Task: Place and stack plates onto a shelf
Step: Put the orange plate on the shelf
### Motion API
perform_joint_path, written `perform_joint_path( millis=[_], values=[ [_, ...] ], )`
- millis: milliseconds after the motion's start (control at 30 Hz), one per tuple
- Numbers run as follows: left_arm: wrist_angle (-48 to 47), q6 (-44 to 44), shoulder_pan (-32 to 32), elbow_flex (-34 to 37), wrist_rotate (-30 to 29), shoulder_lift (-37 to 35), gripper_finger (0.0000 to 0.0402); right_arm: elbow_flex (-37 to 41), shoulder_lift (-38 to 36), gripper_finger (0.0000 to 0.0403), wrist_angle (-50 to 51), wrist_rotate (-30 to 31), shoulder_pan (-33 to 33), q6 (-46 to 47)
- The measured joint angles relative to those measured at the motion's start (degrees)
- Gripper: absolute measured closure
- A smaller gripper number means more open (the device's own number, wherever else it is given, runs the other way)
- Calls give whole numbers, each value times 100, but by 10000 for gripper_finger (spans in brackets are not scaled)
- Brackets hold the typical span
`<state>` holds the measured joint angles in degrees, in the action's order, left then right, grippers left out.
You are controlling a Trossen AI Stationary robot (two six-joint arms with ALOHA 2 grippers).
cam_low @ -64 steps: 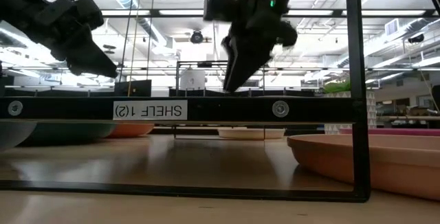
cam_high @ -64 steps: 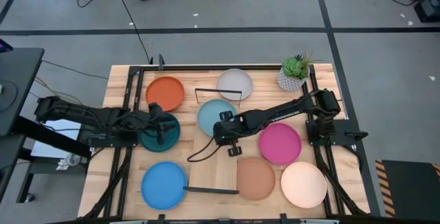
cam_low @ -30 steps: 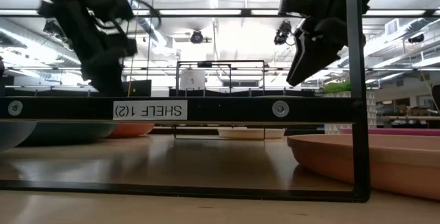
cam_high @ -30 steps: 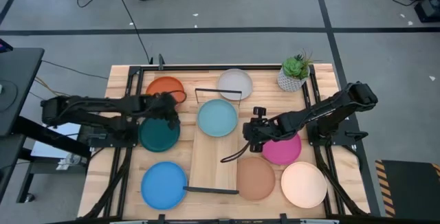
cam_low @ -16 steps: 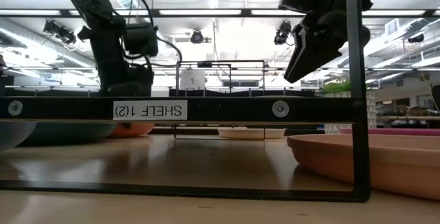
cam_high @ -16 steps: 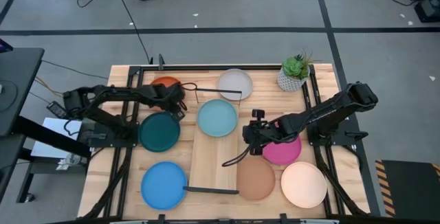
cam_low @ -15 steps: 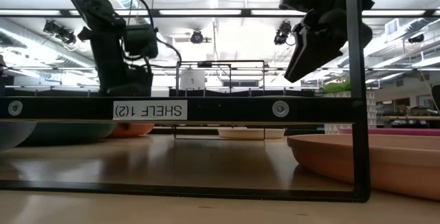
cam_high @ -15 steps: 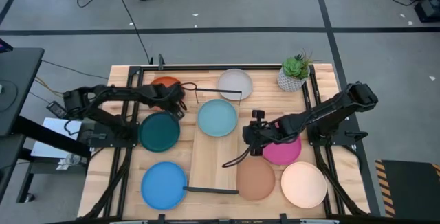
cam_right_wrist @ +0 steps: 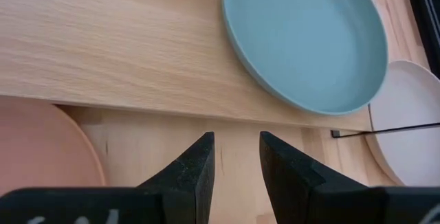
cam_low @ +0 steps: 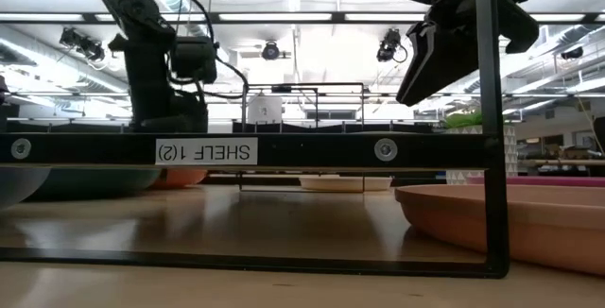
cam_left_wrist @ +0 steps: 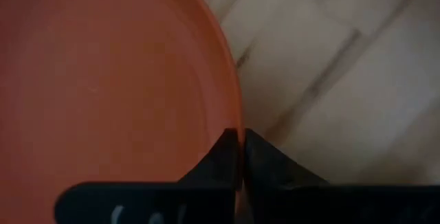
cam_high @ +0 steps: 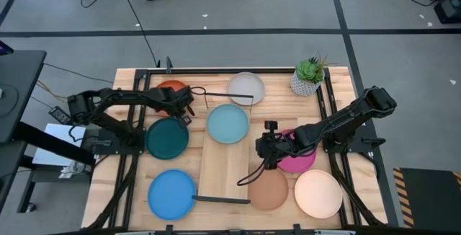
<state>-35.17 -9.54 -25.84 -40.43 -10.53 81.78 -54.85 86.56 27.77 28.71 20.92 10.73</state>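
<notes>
The orange plate [cam_high: 167,89] lies on the table at the far left, partly under my left arm. My left gripper [cam_high: 184,106] is down at its right rim, shut on it. My right gripper [cam_high: 265,152] hangs open above the table between the shelf [cam_high: 220,164] and the tan-brown plate [cam_high: 268,189], touching nothing. The light blue plate [cam_high: 227,123] rests on the shelf's far end. On the table lie the dark teal [cam_high: 166,138], bright blue [cam_high: 172,193], greyish white [cam_high: 246,87], magenta [cam_high: 297,157] and peach-cream [cam_high: 318,193] plates. My left gripper pinches the orange plate's rim [cam_left_wrist: 238,124] at its right side, one finger inside the plate and one outside. The fingers [cam_left_wrist: 224,148] come from above, pointing down. The plate [cam_low: 180,178] still lies flat on the table.
A small potted plant [cam_high: 308,76] stands at the far right corner. Thin black wire frames stand at the shelf's two short ends, the far one [cam_high: 229,96] and the near one [cam_high: 220,200]. The plates ring the shelf on both sides.
My left gripper has gone from above the dark teal plate toward the table's far edge and down to the orange plate's right rim. My right gripper has drifted a little to the right, still open. No plate has moved.
</notes>
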Motion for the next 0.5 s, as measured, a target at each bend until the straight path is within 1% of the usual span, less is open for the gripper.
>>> perform_joint_path(
  millis=[167,267,400,500],
  values=[
    [-1017,1,110,-842,8,-560,386,0,2,281,58,20,25,127],
    [-1291,217,278,-1485,-124,-1019,387,0,2,281,114,21,30,209],
    [-1133,1241,800,-2148,-176,-1555,387,0,2,281,187,31,36,338],
    [-764,2171,1377,-2375,-157,-1869,387,0,2,281,372,66,66,425]
  ],
)
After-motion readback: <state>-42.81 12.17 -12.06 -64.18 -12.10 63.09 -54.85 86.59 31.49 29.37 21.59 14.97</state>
